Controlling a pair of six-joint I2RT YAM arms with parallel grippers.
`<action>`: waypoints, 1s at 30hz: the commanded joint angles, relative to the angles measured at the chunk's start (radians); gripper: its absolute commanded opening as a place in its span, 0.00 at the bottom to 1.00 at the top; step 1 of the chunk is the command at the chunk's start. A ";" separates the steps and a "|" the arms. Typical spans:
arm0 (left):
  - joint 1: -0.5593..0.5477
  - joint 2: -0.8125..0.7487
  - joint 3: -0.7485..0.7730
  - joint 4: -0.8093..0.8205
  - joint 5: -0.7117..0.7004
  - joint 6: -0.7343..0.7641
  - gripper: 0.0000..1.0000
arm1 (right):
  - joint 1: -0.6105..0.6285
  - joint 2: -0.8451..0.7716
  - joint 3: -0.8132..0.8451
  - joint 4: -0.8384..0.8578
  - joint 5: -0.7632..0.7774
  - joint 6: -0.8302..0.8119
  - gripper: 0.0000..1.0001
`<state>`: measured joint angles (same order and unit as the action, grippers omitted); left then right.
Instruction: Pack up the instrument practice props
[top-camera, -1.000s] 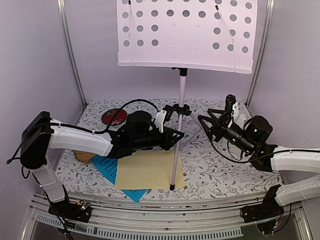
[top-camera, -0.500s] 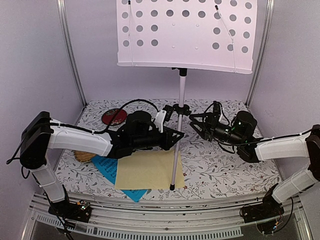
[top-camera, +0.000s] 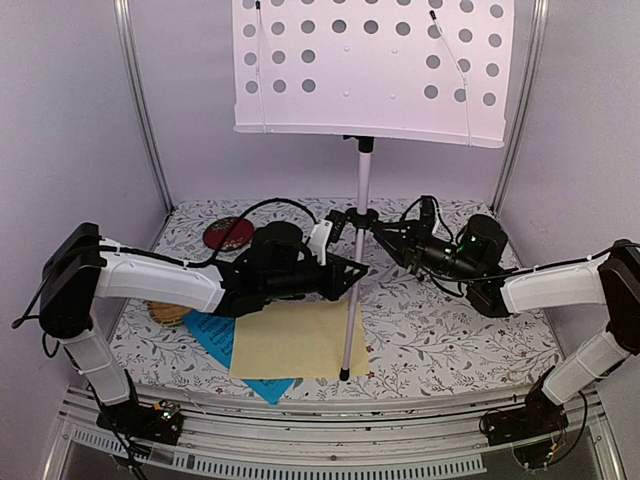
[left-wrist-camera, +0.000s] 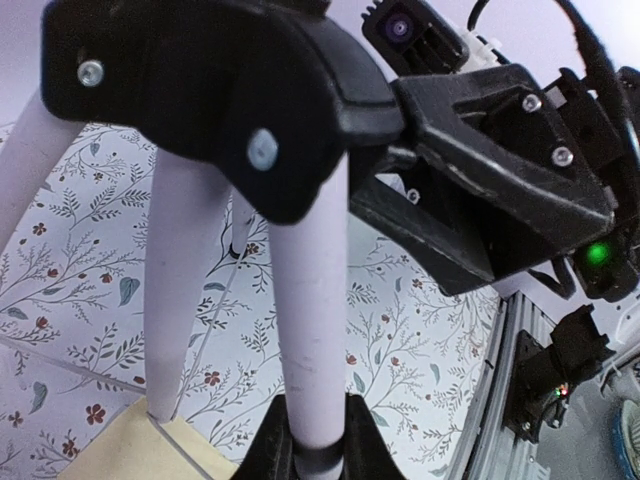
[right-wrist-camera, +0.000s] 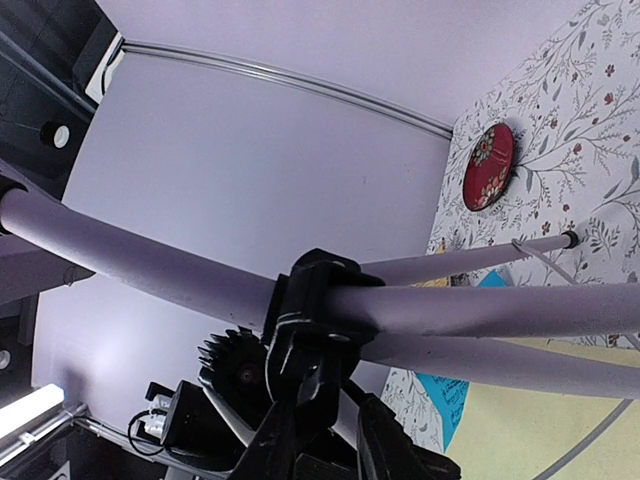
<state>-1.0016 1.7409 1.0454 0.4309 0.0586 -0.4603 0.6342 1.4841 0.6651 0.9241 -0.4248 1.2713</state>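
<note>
Music stand (top-camera: 365, 170): upright at mid-table, with its perforated desk (top-camera: 370, 70) high above the tripod hub (top-camera: 357, 217). The front leg (top-camera: 347, 330) foots at the near edge of the pale-yellow sheet (top-camera: 290, 340), which overlaps the blue sheet (top-camera: 213, 335).
Risk, toppling: the raised desk makes the stand top-heavy. A pull on leg or hub that the other arm does not match would probably tip it.
Risk, slip: the smooth tube may slide through the fingers if the hub resists folding.
Risk, sheets: a dragged foot could crease or shift the paper.
Left arm: low and nearly level, reaching in from the left. The left gripper (top-camera: 352, 270) is clamped on the front leg below the hub.
Right arm: extended from the right, wrist turned toward the hub. The right gripper (right-wrist-camera: 325, 440) has a jaw on either side of the hub's underside, but the views do not show whether they pinch it.
</note>
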 joint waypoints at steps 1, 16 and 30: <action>-0.005 -0.029 -0.024 -0.024 -0.010 0.055 0.00 | -0.005 -0.001 0.026 0.000 0.010 -0.028 0.20; -0.005 -0.030 -0.021 -0.024 -0.007 0.054 0.00 | -0.011 -0.038 0.067 -0.131 0.065 -0.157 0.20; -0.006 -0.033 -0.015 -0.026 -0.006 0.057 0.00 | 0.032 -0.139 0.011 -0.237 0.215 -0.895 0.04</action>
<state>-1.0058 1.7374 1.0424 0.4374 0.0631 -0.4507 0.6464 1.4063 0.6987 0.7555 -0.3328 0.7975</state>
